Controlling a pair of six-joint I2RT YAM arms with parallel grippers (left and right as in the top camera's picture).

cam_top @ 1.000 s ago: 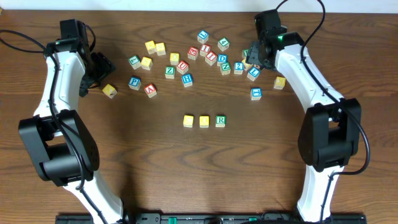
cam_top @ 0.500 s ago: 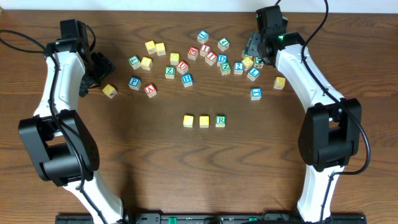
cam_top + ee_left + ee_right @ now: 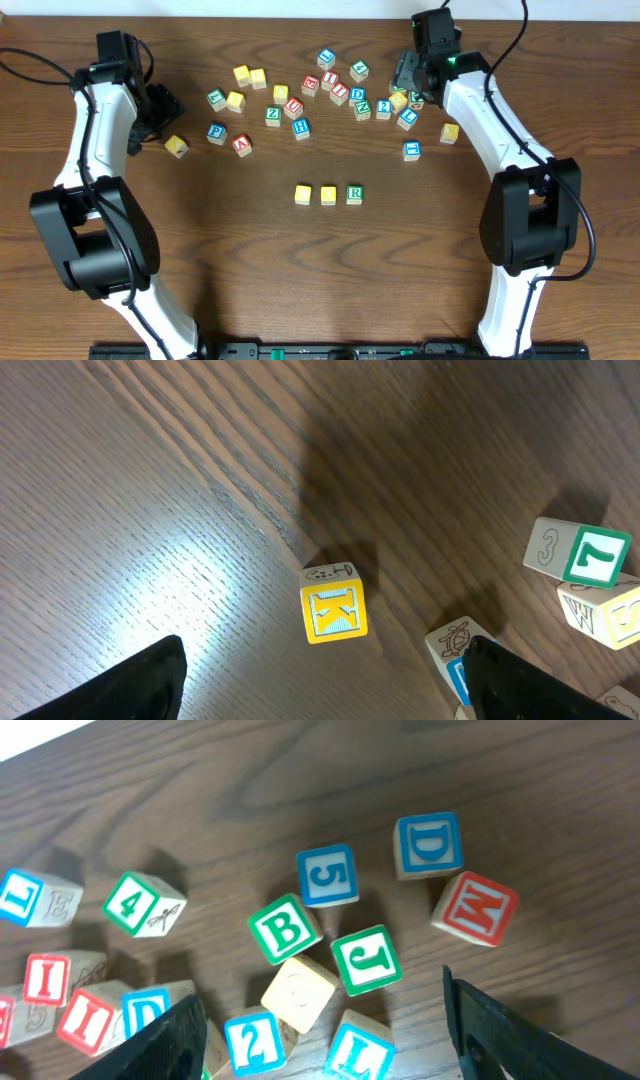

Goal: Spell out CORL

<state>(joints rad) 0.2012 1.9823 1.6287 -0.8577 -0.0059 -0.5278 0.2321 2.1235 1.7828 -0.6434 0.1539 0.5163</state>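
Note:
Three cubes stand in a row at mid-table: a yellow cube [image 3: 303, 194], a second yellow cube [image 3: 328, 194] and a white cube with a green R [image 3: 354, 194]. The blue L cube [image 3: 407, 118] [image 3: 357, 1055] lies in the far right cluster, beside a blue 2 cube [image 3: 250, 1045] and a plain yellowish cube [image 3: 298, 992]. My right gripper [image 3: 408, 88] [image 3: 325, 1045] hovers open over this cluster, holding nothing. At the far left, my left gripper [image 3: 160, 105] [image 3: 320, 690] is also open and empty, above bare wood near a yellow K cube [image 3: 333, 610] [image 3: 176, 146].
Many other letter and number cubes are scattered across the far half of the table, among them B [image 3: 285, 930], J [image 3: 365, 960], 5 [image 3: 328, 877], D [image 3: 428, 845] and red M [image 3: 475, 910]. A blue cube [image 3: 411, 150] and a yellow one [image 3: 450, 132] lie beside the right arm.
My right gripper has shifted slightly toward the far edge, uncovering a yellowish cube in the cluster. The left arm and the row of three cubes have not moved.

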